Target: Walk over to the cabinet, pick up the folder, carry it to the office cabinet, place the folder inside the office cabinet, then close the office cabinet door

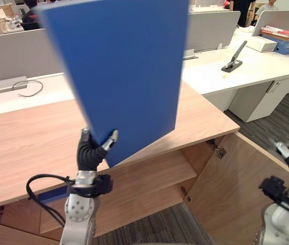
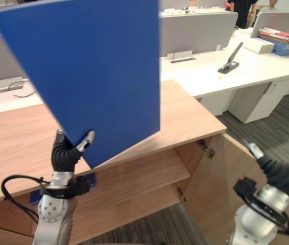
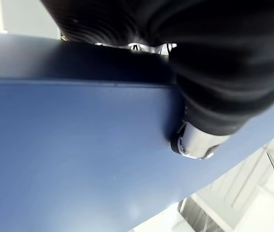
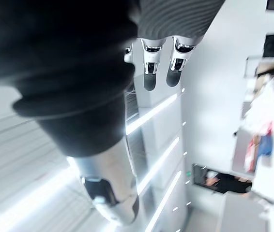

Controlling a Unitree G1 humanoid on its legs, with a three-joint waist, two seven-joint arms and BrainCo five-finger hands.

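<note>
While the left robot hand [image 1: 89, 153] pinches the folder [image 1: 119, 66] at its lower corner, thumb on the near face and fingers behind, the blue folder stands upright and tilted, raised over the near edge of the cabinet's [image 1: 27, 153] wooden top. Cannot tell whether the lowest corner brushes that edge. Door [image 1: 236, 189] stands open at the right, with a shelf [image 1: 154, 176] showing inside. Right robot hand [image 4: 150, 67] sits low at the right by the door's edge, fingers straight, holding nothing.

Step in hand, as I judge it: the robot is at the cabinet and placing has not begun. The next move calls for lowering the folder below the top's near edge, tipping it flatter so it clears the opening, then sliding it onto the shelf before letting go. The right robot hand looks well placed to push the door shut afterward.
</note>
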